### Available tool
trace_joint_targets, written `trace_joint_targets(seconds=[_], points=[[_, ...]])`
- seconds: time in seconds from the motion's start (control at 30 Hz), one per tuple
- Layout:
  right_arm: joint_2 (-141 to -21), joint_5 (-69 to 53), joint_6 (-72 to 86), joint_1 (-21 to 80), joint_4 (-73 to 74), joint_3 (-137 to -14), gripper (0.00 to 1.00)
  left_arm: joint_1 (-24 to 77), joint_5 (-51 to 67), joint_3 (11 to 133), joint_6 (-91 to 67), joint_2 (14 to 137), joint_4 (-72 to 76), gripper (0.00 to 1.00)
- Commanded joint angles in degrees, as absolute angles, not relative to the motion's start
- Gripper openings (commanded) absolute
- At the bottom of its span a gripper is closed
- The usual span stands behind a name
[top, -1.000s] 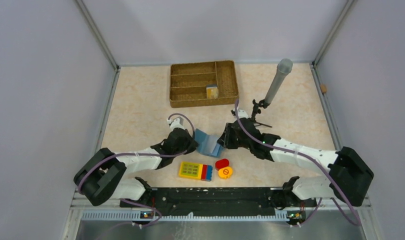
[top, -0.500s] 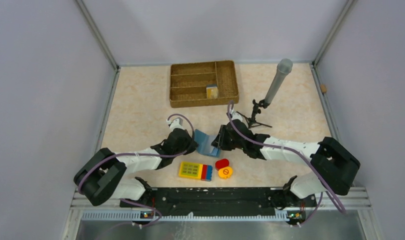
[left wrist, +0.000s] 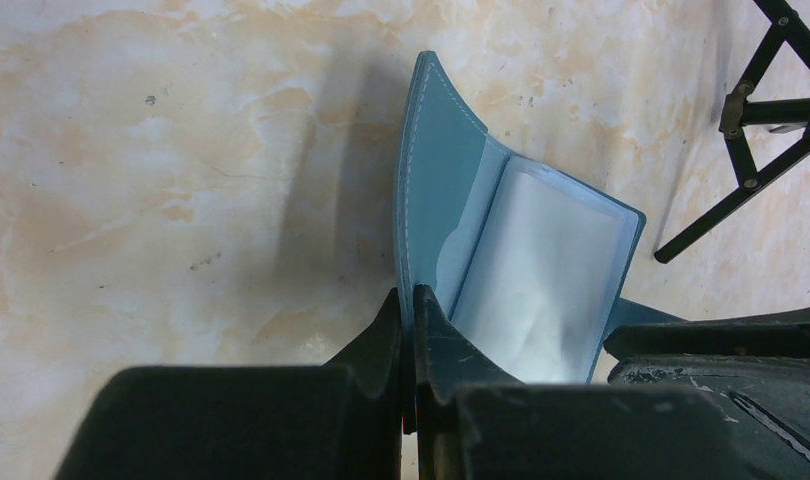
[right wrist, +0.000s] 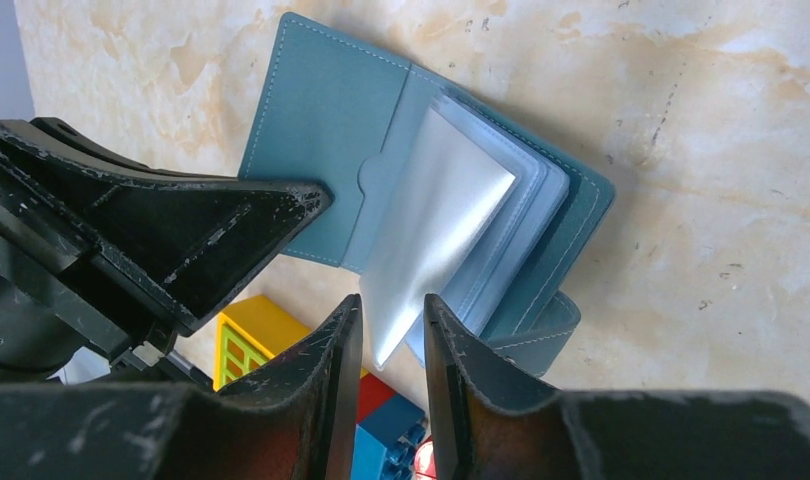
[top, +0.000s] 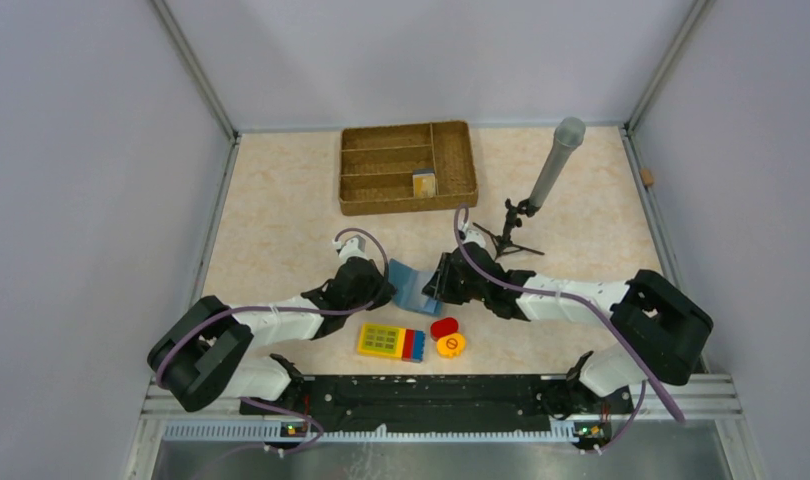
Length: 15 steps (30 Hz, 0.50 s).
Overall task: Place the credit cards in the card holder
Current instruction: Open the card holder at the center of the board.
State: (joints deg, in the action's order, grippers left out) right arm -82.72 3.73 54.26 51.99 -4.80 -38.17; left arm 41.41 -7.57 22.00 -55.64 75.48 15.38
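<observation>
Robotics lab test cell, plain grey walls (top: 91, 150) enclosing a marbled table (top: 271, 210), metal mounting rail (top: 421, 395) behind the left pincer (top: 388, 287) and right pincer (top: 437, 287).

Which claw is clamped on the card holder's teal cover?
The left claw: it is pinched shut on the cover edge of the card holder. The right claw stands open astride a clear sleeve.
</observation>
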Motion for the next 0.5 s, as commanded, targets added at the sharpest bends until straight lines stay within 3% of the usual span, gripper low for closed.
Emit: trace_joint_targets(seconds=[0.0,0.47], points=[[-83.7,3.8,54.9,52.4,-8.6,-37.5,0.29,41.8,-8.3,21.2,-55.6,74.8,14.4,0.00],[-82.7,6.2,56.4,52.4,-6.1,-36.0,0.29,41.8,-8.4,21.4,-55.6,74.7,14.0,0.00]])
